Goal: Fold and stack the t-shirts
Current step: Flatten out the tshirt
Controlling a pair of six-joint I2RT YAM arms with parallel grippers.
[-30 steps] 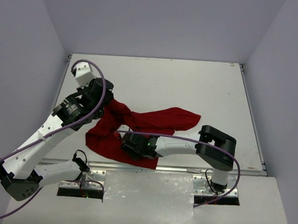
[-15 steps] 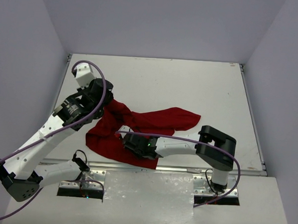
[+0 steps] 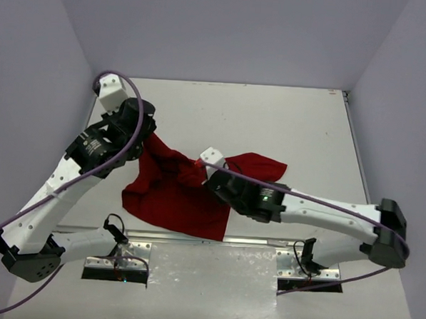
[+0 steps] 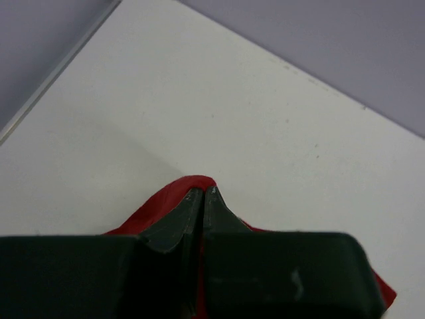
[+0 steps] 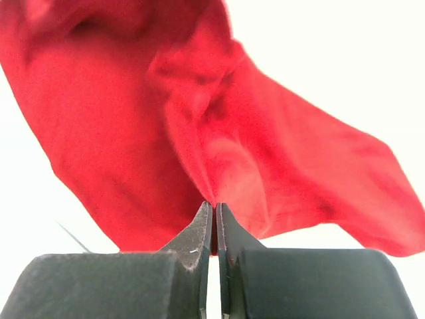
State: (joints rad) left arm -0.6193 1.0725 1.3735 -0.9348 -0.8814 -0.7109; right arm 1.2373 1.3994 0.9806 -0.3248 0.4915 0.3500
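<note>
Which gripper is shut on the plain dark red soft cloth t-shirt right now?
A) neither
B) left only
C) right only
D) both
D: each wrist view shows closed fingers with red cloth pinched at the tips, the left gripper on a peaked edge of the dark red cloth t-shirt, the right gripper on a raised fold.
</note>
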